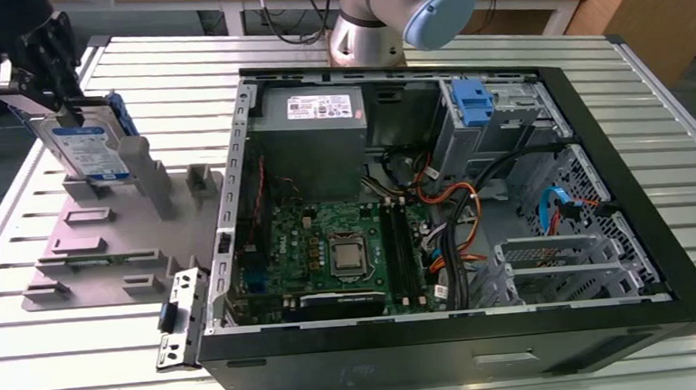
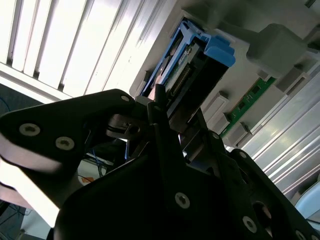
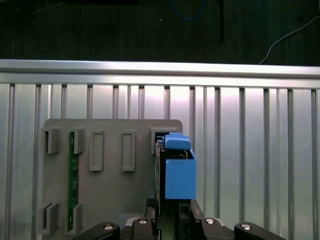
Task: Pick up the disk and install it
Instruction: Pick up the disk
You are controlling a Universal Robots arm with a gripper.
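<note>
Exterior view: my claw [image 1: 55, 97] is up at the view's far left, pinching the upper end of the disk [image 1: 89, 149]. The disk stands near upright at the grey fixture [image 1: 98, 256], well apart from the open PC case [image 1: 455, 356]. Can't tell whether its lower end is clear of the fixture's posts. So the grab is done and the install is not. The disk is flat silver metal w/ a white-and-blue label. The fixture is matte grey plastic w/ blocky slots. The table [image 1: 57, 376] is ribbed aluminium.

Second wrist view: my claw [image 2: 167, 107] is matte black w/ round screw heads, its jaws pressed on the disk [image 2: 192, 82] from both sides, as far as I can judge. The blue rail [image 2: 220, 50] is glossy moulded plastic.

First wrist view: the disk [image 3: 177, 180] is seen edge-on, blue and boxy, rising from my claw [image 3: 173, 220] at the fixture's [image 3: 110, 170] edge.
</note>
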